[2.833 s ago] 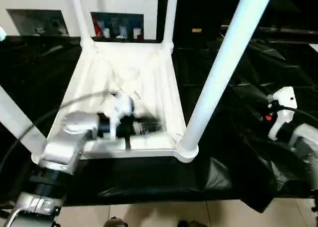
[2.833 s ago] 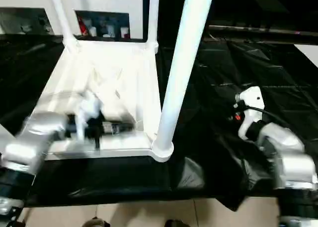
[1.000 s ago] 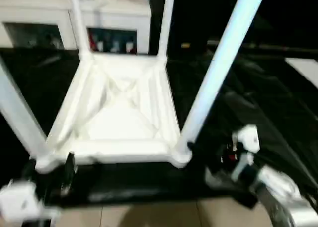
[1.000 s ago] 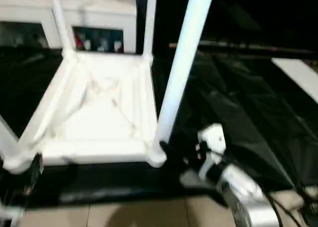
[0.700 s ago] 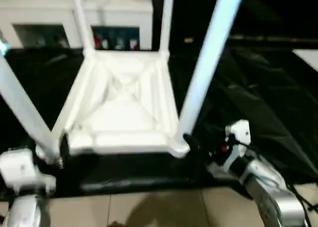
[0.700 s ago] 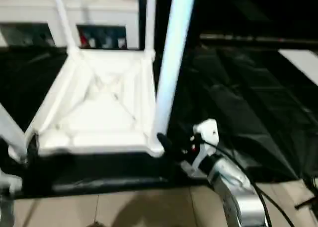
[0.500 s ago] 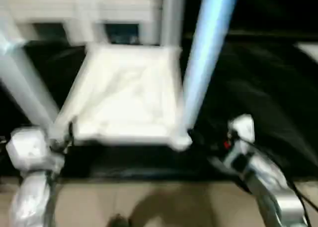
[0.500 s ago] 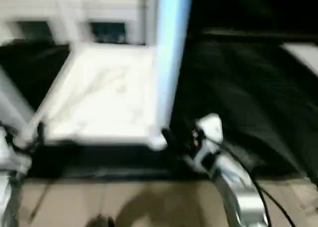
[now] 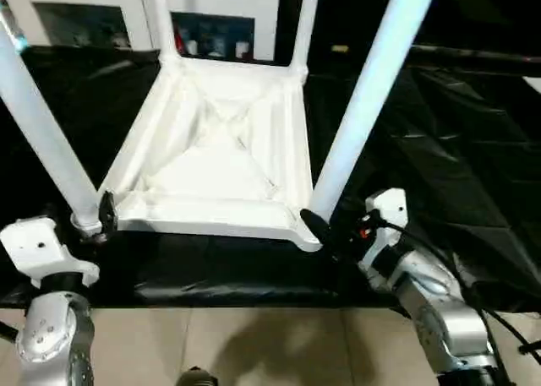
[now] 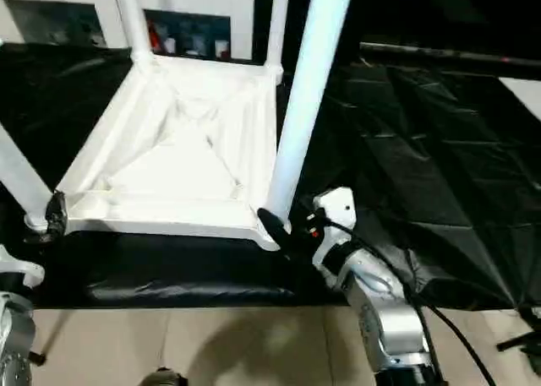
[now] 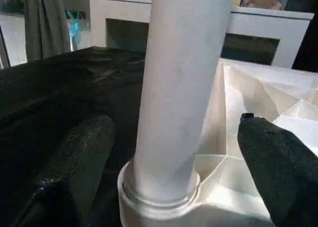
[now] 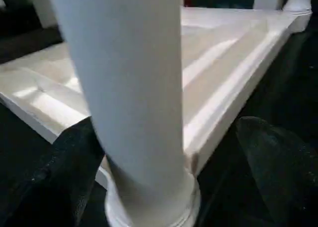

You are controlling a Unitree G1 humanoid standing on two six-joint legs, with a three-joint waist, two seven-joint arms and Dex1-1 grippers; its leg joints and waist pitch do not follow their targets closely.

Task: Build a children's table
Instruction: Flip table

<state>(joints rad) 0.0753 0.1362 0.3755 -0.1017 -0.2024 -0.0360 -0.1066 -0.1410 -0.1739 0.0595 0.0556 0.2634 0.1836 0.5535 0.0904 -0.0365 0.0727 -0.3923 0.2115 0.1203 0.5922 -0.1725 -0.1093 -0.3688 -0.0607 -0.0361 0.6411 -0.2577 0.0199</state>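
Observation:
The white tabletop [image 9: 211, 158] lies upside down on black sheeting, ribbed underside up. Its four white legs stand upright in the corner sockets. My left gripper [image 9: 89, 221] is at the near left corner. Its black fingers [image 11: 74, 162] sit open on either side of the near left leg [image 11: 179, 88], just above the socket and apart from the tube. My right gripper [image 9: 325, 232] is at the near right corner, open around the base of the near right leg [image 12: 134, 113]. One of its fingers [image 12: 64, 172] lies close against the tube.
Crinkled black plastic sheeting [image 9: 456, 149] covers the surface under and around the tabletop. A white glass-door cabinet [image 9: 211, 14] stands behind it. Beige tiled floor [image 9: 254, 344] shows at the near edge. A black cable [image 9: 423, 242] loops over my right forearm.
The left gripper left the tabletop's near rim and went to the near left leg. The right gripper came in from the right to the near right leg. The camera also shifted.

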